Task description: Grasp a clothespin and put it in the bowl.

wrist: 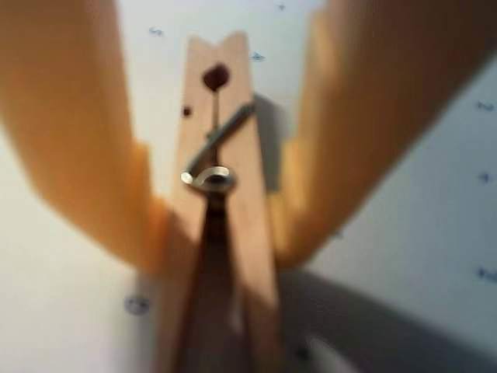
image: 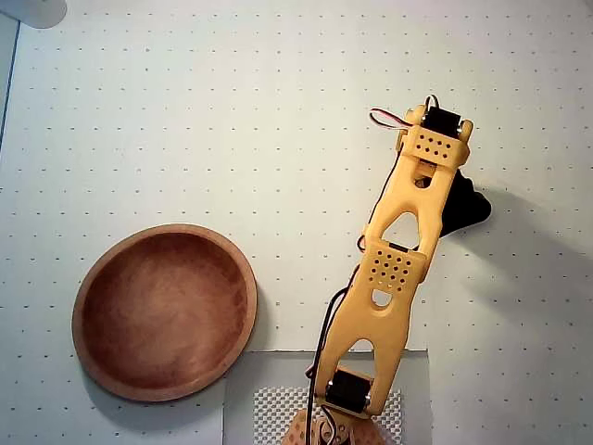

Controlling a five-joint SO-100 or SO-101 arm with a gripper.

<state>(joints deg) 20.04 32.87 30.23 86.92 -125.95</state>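
Note:
In the wrist view a pale wooden clothespin (wrist: 225,155) with a metal spring lies lengthwise between my two orange fingers (wrist: 85,140). Both fingertips press against its sides, so my gripper (wrist: 217,252) is shut on the clothespin, over the white dotted mat. In the overhead view the clothespin is hidden under the arm's head (image: 460,209) at the right of the middle. The reddish-brown wooden bowl (image: 236,264) stands empty at the lower left, well to the left of the gripper.
The orange arm (image: 394,269) reaches from its base (image: 343,422) at the bottom edge up to the right. A white dotted mat (image: 232,111) covers the table. A pale round object (image: 32,9) shows at the top left corner.

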